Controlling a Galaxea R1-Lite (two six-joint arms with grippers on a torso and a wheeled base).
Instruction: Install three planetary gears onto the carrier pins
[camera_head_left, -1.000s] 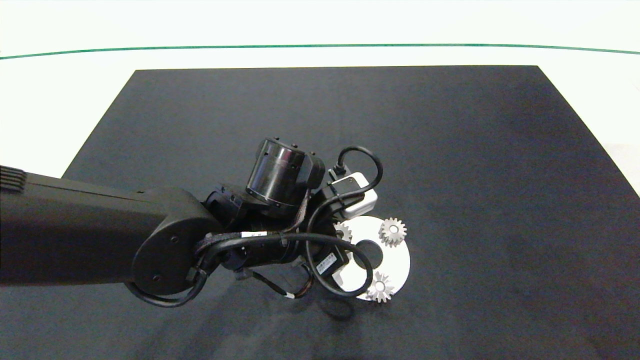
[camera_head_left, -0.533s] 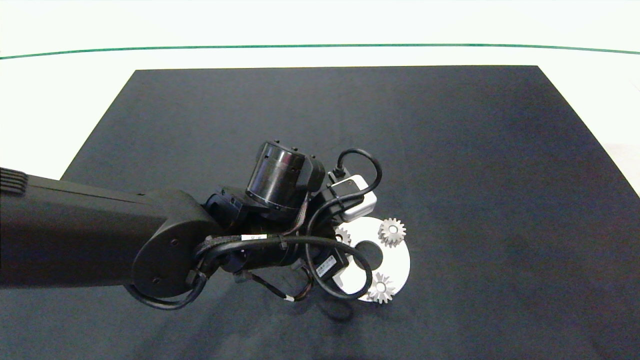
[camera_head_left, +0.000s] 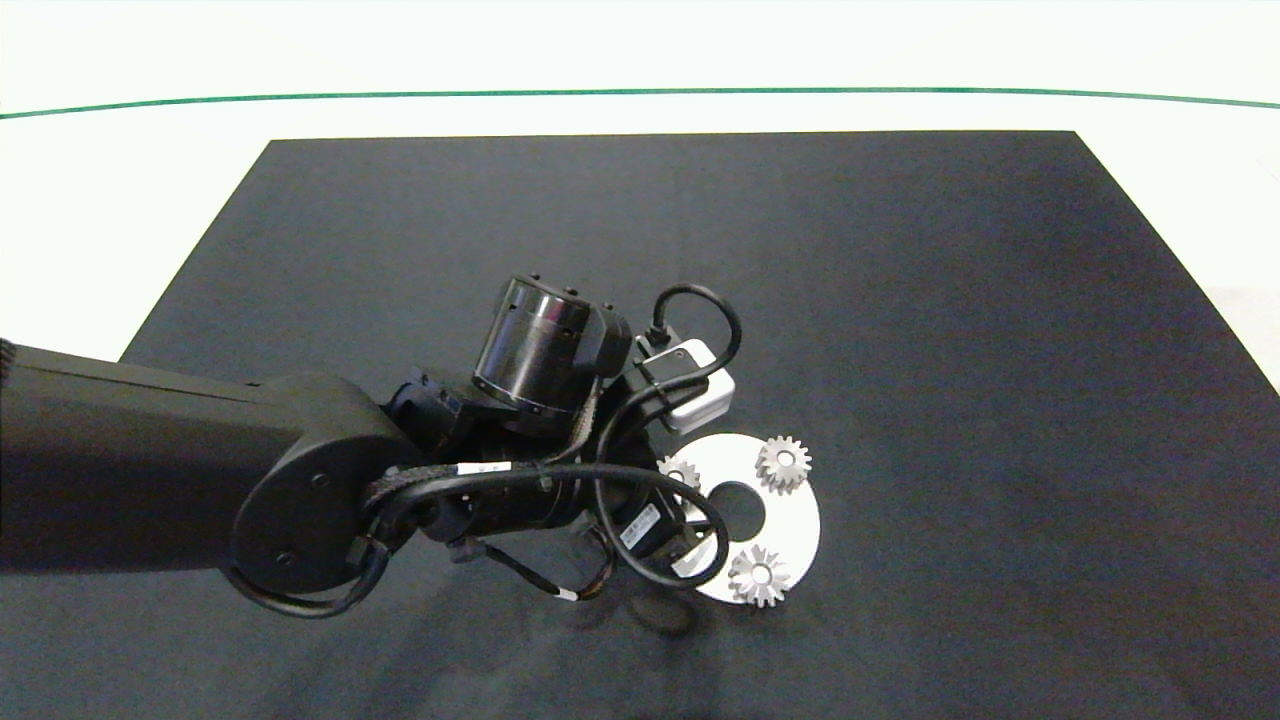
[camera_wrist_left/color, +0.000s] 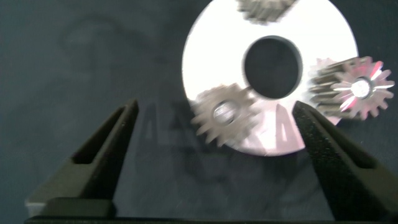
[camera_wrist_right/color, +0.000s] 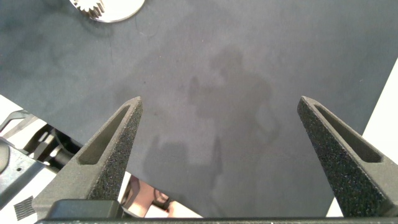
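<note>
The left arm (camera_head_left: 150, 470) comes in from the left edge of the head view, its elbow low and its wrist (camera_head_left: 540, 350) bent forward over the middle of the worktop, cables looped about it. The left tool (camera_wrist_left/color: 217, 134) points down with its two fingers (camera_wrist_left/color: 102, 149) spread wide and nothing between them. The right tool (camera_wrist_right/color: 217, 137) hangs above the worktop, fingers (camera_wrist_right/color: 109, 149) likewise wide apart and empty.

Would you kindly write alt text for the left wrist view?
The open left end effector hovers over a white disc on a dark mat, its fingers apart either side of one of three planetary gears on the disc.
</note>
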